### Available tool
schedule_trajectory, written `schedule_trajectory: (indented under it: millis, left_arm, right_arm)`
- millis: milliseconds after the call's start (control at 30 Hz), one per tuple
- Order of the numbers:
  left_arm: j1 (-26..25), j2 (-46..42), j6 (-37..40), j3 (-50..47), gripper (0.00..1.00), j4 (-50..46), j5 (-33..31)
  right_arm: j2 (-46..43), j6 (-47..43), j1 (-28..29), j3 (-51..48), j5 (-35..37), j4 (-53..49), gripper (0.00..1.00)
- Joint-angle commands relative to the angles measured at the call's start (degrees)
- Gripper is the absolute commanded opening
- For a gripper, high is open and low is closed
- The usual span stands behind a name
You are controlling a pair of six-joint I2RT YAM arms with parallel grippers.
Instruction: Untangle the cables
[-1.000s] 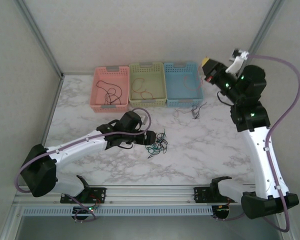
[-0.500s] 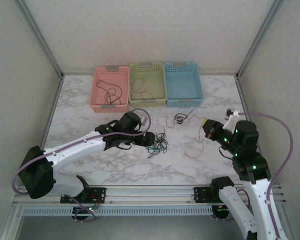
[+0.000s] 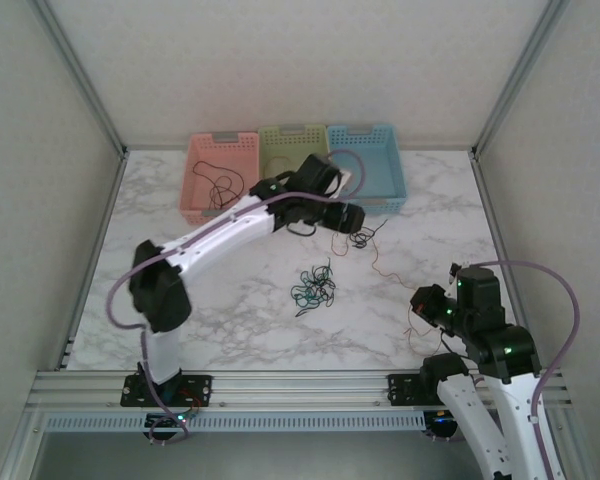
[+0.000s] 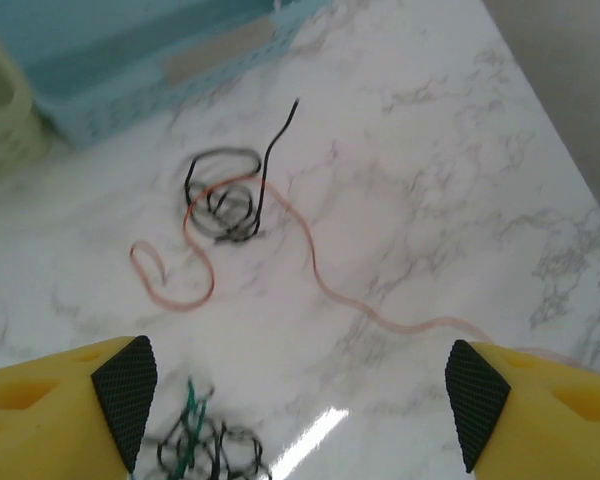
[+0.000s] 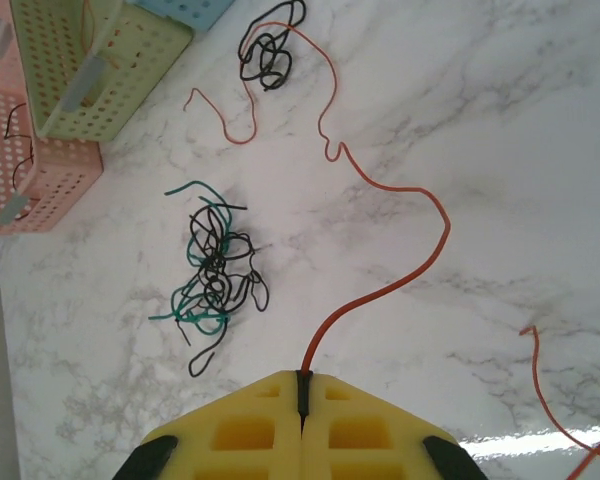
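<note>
The table [image 3: 250, 335] has a white top with grey marble veining and a glossy finish. It stands inside a three-sided enclosure.

- Back wall [image 3: 300, 60]: plain, off-white, finely textured.
- Left wall [image 3: 30, 200] and right wall [image 3: 570, 180]: same off-white finish.
- Corner posts: a metal post [image 3: 78, 75] runs up the left rear corner, and a second post [image 3: 520, 75] runs up the right rear corner.
- Near edge: a silver metal rail [image 3: 300, 383] runs across the full width of the table.

Lighting is soft and even. In the left wrist view a bright reflection [image 4: 315, 425] shows on the tabletop, and in the right wrist view a similar glare [image 5: 500, 440] shows.
</note>
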Motion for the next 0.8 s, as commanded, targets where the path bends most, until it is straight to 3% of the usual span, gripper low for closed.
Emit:
schedule_trajectory:
  millis: [0,133,267,500,767]
  left_arm:
    - [0.26,9.98,5.00,12.73,0.78,-9.43,2.58]
    - [-0.29,20.20,7.14,24.57,0.76,-11.78,5.77]
    - [-1.13,26.37,8.08,31.37,0.76,-10.57,3.57]
    - [-2.04,33.34,6.56,33.39,0.74,-4.44,-3.17]
    - [-4.68,39.51,3.27,39.26,0.75,-1.08,-10.40]
  right_arm:
    - [-2.64,4.95,0.30,-2.90,-0.39,-2.57,0.00]
    - [-4.07,5.97,0.28,-5.67,-1.62,-1.68,0.00]
    - [-4.33,5.79,0.28,-7.22,-2.22,-1.21,0.00]
    - [-2.99,5.87,0.35,-8.79,-3.86,0.90,0.00]
    - [0.62,2.17,0.32,-6.51,-0.71,0.89,0.00]
